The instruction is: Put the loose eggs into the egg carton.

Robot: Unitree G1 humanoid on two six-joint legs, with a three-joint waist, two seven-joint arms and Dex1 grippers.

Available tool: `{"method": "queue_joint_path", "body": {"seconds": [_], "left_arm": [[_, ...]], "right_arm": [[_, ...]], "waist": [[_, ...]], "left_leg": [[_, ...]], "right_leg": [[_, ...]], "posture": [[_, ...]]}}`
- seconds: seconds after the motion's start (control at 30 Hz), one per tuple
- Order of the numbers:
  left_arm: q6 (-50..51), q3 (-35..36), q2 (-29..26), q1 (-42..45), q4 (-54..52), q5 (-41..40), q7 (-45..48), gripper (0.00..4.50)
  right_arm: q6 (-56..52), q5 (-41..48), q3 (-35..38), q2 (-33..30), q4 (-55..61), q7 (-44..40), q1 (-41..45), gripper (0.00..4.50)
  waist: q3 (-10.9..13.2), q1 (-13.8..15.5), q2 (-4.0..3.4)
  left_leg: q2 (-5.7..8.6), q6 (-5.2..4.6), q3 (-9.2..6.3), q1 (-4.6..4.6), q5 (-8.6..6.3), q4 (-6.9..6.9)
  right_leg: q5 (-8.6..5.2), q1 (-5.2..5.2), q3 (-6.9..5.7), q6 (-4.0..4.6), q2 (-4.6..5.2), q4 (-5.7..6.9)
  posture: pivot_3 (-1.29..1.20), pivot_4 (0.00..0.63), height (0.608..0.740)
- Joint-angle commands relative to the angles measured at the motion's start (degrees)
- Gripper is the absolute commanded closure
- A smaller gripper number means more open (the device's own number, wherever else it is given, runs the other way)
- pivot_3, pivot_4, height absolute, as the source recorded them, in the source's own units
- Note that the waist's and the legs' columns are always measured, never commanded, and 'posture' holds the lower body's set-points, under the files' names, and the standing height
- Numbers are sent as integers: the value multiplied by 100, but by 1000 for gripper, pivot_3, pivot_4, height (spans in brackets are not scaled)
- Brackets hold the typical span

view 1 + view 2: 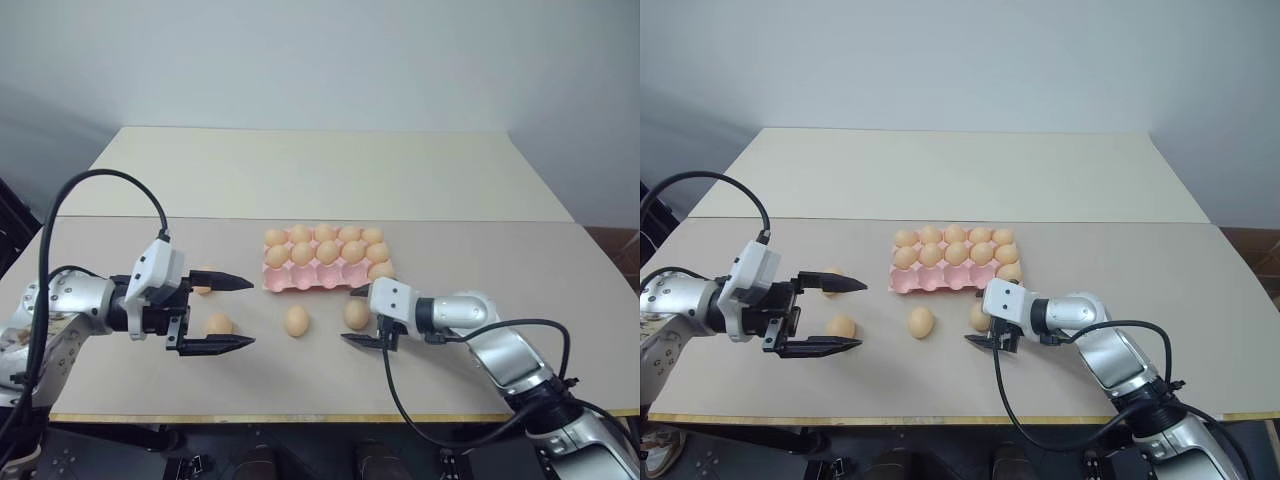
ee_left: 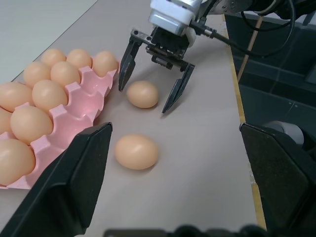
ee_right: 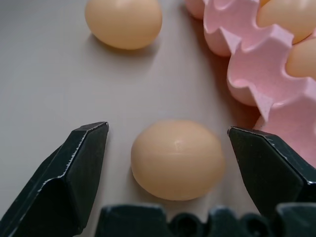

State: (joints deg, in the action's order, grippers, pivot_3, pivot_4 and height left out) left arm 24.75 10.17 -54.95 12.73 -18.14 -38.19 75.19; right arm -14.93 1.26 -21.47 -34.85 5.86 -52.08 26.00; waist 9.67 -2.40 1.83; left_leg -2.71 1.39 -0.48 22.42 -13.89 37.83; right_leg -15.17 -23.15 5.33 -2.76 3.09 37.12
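The pink egg carton (image 1: 310, 282) lies mid-table with several tan eggs in its back cups. Loose eggs lie in front of it. My right gripper (image 1: 348, 314) rests low on the table, open, with one loose egg (image 1: 357, 314) between its fingers. In the right wrist view that egg (image 3: 177, 159) has a small gap to each finger (image 3: 74, 173). A second loose egg (image 1: 297, 320) lies just to its left. My left gripper (image 1: 252, 312) hovers open at the left, with a third egg (image 1: 219, 324) under its jaws. Another egg (image 1: 204, 282) is partly hidden behind its upper finger.
The table's front edge (image 1: 300, 416) runs close below both grippers. A seam (image 1: 200, 218) splits the near tabletop from the paler far half. Black cables loop from both arms.
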Motion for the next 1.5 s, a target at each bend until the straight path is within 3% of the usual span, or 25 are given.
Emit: {"method": "queue_joint_path", "body": {"seconds": [0.03, 0.1, 0.13, 0.33, 0.63, 0.83, 0.87, 1.1, 1.23, 1.37, 1.5], "left_arm": [[-134, 109, -30, 0, -132, 75, -52, 0], [-97, 157, -23, -36, -161, 24, -86, 0], [-83, 193, -21, -59, -179, 4, -112, 0], [148, 521, 269, -38, -218, -392, -613, 0], [338, 489, 657, 163, -306, -601, -1151, 0], [321, 507, 615, 154, -306, -572, -1096, 0], [314, 517, 610, 152, -302, -564, -1093, 0], [146, 673, 224, 107, 128, -271, -724, 0], [-164, 906, -106, 4, 621, -164, -169, 0], [-153, 1096, -346, -149, 785, -204, 169, 0], [-213, 1211, -441, -326, 774, -137, 299, 0]], "right_arm": [[237, -48, 49, 89, -35, -56, 103, 1241], [192, 38, 148, 176, 42, -27, 96, 1917], [193, 77, 218, 202, 116, -5, 96, 1996], [-269, 621, 818, 519, 495, 174, 375, 2027], [-64, -186, 645, 862, -735, 904, 1031, 2027], [-241, -149, 853, 960, -623, 1022, 1067, 170], [-302, -80, 926, 924, -477, 994, 1034, 54], [-705, 1254, 1881, 112, 1090, 29, 327, 54], [-904, 2254, 2644, -865, 1747, -1020, -310, 54], [-1100, 2993, 3254, -1515, 1932, -1588, -738, 54], [-961, 3046, 3441, -1843, 1868, -1759, -1016, 54]], "waist": [[0, -3, 0], [0, -5, 0], [0, -13, 0], [0, -20, 0], [0, -3, 0], [0, -29, 0], [0, -25, 0], [0, 20, -1], [2, 18, -2], [2, -15, -2], [2, -27, -2]], "left_leg": [[0, 0, 0, 0, 0, 0], [-1, 0, 0, -1, 0, 0], [-1, 0, -1, 0, 0, 0], [-1, 0, -2, 0, 0, 0], [1, 0, -5, -1, 0, 1], [0, 0, -5, -1, 0, 0], [0, 0, -5, -2, 0, 0], [0, 0, -8, 6, 0, 0], [0, 0, -7, 0, 0, 0], [-1, 0, -5, -1, 0, 0], [-4, 0, -2, -10, 0, 0]], "right_leg": [[0, -1, 0, 0, -1, 1], [0, 0, 0, 0, -1, 2], [0, 0, 0, 0, -1, 2], [0, -1, 0, 0, 0, 5], [2, 1, -1, 2, 1, 6], [3, -2, -1, 4, 0, 8], [3, -2, -1, 4, 0, 9], [2, -1, -8, 3, 2, 2], [2, 3, -9, 3, 1, 3], [1, 3, -7, 3, 1, 1], [1, 7, -4, 3, -2, 3]], "posture": [[0, 150, 740], [0, 150, 740], [0, 150, 740], [0, 150, 740], [0, 150, 740], [0, 150, 740], [0, 150, 740], [0, 150, 740], [0, 150, 740], [0, 150, 740], [0, 150, 740]]}}
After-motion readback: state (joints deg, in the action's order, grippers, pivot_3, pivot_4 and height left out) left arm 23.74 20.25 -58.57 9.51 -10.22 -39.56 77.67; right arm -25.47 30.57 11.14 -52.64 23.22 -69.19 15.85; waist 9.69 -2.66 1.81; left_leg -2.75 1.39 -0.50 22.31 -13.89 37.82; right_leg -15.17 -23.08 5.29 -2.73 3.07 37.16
